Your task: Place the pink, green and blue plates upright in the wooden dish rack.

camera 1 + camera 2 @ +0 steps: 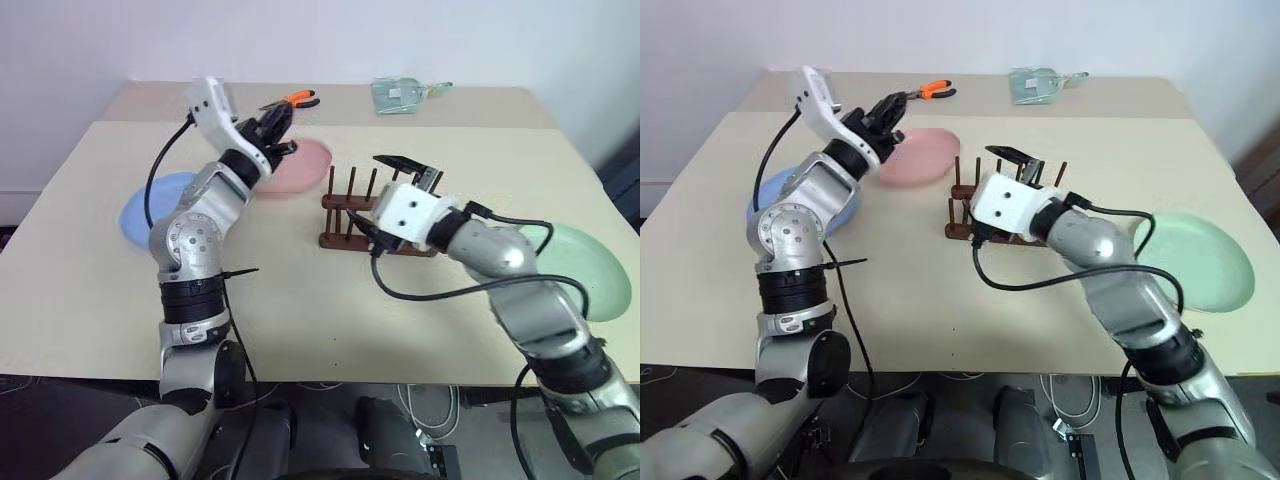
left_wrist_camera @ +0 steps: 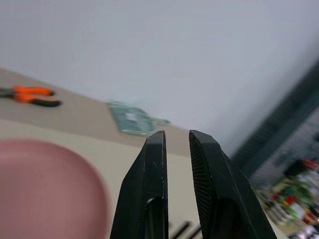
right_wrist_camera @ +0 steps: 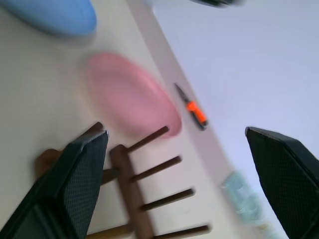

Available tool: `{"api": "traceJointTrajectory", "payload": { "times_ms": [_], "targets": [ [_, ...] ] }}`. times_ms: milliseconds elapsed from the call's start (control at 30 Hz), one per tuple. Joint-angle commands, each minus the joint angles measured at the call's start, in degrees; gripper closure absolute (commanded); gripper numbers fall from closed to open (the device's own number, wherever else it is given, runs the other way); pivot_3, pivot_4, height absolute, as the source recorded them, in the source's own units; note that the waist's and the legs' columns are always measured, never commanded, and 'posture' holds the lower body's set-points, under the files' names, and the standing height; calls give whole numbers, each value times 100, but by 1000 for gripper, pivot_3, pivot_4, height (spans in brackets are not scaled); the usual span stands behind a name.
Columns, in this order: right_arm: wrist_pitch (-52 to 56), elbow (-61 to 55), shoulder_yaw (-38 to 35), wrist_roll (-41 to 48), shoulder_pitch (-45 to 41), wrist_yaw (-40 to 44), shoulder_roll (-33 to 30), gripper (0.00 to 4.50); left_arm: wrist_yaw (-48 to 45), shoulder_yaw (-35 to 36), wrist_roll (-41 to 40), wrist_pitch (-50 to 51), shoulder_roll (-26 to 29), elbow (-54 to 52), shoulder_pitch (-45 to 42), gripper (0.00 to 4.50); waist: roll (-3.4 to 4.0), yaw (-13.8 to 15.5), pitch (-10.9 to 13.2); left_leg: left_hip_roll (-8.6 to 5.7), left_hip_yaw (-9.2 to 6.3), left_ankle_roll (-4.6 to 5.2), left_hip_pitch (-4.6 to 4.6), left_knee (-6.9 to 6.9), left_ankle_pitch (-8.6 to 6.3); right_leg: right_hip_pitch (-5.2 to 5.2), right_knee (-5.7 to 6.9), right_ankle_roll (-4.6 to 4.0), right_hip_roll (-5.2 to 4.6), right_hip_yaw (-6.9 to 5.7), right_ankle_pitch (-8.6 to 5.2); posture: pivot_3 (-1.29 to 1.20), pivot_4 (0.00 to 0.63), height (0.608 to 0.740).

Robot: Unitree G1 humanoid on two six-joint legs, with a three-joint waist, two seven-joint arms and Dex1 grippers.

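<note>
The left gripper [image 2: 177, 159] is hanging raised above the table, its jaws drawn nearly together with a thin gap showing and nothing between them; the pink plate [image 1: 295, 165] is lying flat just beneath and beyond it. The right gripper [image 3: 174, 169] is hovering with its jaws spread wide and empty over the wooden dish rack [image 1: 350, 210], which is standing near the table's centre with no plate in it. Taking the rack as the dial's centre, the pink plate is sitting at about ten o'clock, the blue plate [image 1: 150, 205] at nine o'clock behind the left arm, and the green plate [image 1: 585, 265] at four o'clock near the edge. For a sound pick-up, the jaws would probably need reopening and sliding over a plate's rim, tilting it upright before lowering it between pegs. The table [image 1: 300, 310] is a plain beige surface; orange-handled pliers [image 1: 298, 98] and a clear packet [image 1: 400, 95] are lying at its far side, before a white wall.
</note>
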Motion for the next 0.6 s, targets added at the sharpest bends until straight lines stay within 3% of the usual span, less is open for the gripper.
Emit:
{"api": "traceJointTrajectory", "payload": {
  "times_ms": [33,133,233,333,433,600],
  "targets": [
    [-422,96,-60,-262,-61,-185,216,0,106,-10,13,18,136,-202,47,3770,0,-6,0,0,0,0,0,0,0,0,0,0,1,0,0,0,150,740],
    [-559,165,-64,-391,41,-200,361,0,357,167,183,-52,271,186,121,3770,1,-36,-1,1,0,-1,4,0,1,0,3,-2,3,2,1,0,150,740],
    [-601,203,-87,-465,171,-188,442,0,982,606,208,-51,254,816,6,2953,1,-28,-1,1,-2,-1,4,0,1,1,3,-2,5,2,1,0,150,740],
    [-613,242,-155,-513,356,-159,473,0,1824,951,386,11,183,1582,-167,1488,0,-6,0,0,-3,0,3,2,1,1,2,-2,5,2,1,0,150,740],
    [-557,251,-222,-497,467,-152,536,0,2042,859,717,-43,273,2085,-274,32,-1,22,0,-1,-5,-1,1,2,1,1,1,-2,5,1,1,0,150,740],
    [-486,204,-341,-490,644,-141,570,0,2094,951,735,-106,162,2777,-565,32,-1,14,0,-3,-6,-1,-1,2,1,1,0,-1,4,0,1,0,150,740]
  ]
}}
